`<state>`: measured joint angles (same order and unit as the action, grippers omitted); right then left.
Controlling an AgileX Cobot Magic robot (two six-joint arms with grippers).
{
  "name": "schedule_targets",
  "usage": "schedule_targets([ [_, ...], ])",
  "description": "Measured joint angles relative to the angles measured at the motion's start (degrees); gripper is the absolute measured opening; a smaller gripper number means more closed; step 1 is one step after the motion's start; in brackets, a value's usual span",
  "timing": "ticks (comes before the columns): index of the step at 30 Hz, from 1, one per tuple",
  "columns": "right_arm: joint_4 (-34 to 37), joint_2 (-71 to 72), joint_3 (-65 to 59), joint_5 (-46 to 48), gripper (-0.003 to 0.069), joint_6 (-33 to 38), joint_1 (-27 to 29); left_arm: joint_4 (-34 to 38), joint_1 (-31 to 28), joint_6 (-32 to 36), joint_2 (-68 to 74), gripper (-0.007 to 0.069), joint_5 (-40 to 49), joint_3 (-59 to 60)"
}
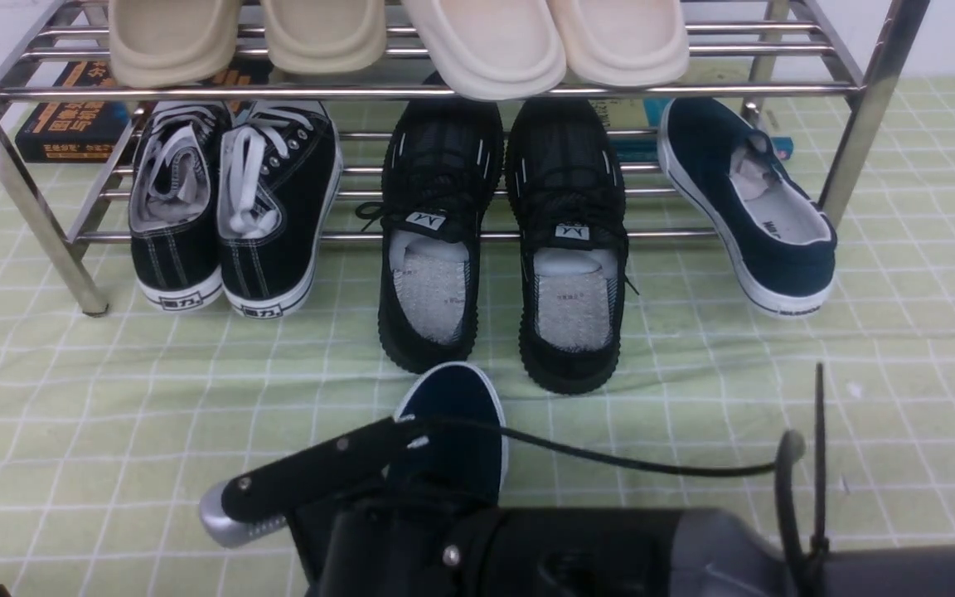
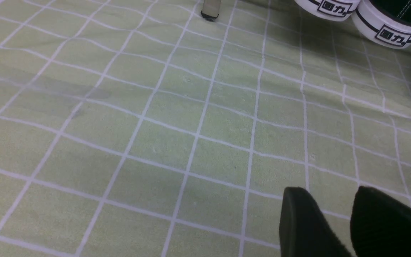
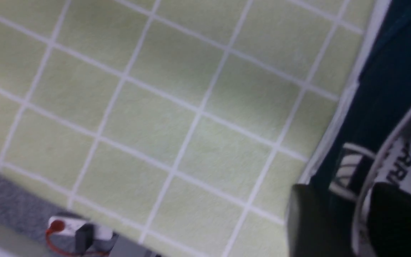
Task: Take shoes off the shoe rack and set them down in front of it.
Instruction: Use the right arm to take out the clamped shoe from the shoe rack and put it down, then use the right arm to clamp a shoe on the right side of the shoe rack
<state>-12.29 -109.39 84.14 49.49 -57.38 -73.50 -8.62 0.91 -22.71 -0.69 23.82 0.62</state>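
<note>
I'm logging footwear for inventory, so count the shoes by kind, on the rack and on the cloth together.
Beige or cream slippers: 4
Black canvas sneakers with white laces: 2
Black knit shoes: 2
Navy canvas shoes: 2
Total: 10

bright even light, soft shadows, R wrist view blurry

Black canvas sneakers [image 1: 233,207] with white laces are set at the left, heels on a green checked cloth [image 1: 113,398]. Tan slippers [image 1: 245,37] and cream slippers [image 1: 544,41] are lined up side by side higher up. A black book [image 1: 71,124] with orange lettering is laid behind.
</note>
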Motion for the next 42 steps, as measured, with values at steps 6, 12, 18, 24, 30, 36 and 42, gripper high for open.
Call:
schedule_targets([
  [6,4.25,4.51,9.90,17.00,0.0428,16.46,4.16,0.00,0.00,0.00,0.00,0.0239,0.00,0.00],
  [12,1.72,9.78,15.25,20.38,0.0273,27.75,14.46,0.00,0.00,0.00,0.00,0.0239,0.00,0.00],
  [18,-0.22,10.42,15.47,21.28,-0.0003,30.24,31.71,0.00,0.00,0.00,0.00,0.0239,0.00,0.00],
  [24,0.12,9.96,15.47,21.57,-0.0013,32.98,47.41,0.00,0.00,0.00,0.00,0.0239,0.00,0.00],
  [30,3.03,8.46,15.47,21.87,0.0025,39.03,50.38,0.00,0.00,0.00,0.00,0.0239,0.00,0.00],
  [36,3.51,4.40,15.47,20.76,0.0223,42.26,50.26,0.00,0.00,0.00,0.00,0.0239,0.00,0.00],
  [42,1.33,0.68,15.47,15.42,0.0370,45.45,50.26,0.00,0.00,0.00,0.00,0.0239,0.00,0.01],
])
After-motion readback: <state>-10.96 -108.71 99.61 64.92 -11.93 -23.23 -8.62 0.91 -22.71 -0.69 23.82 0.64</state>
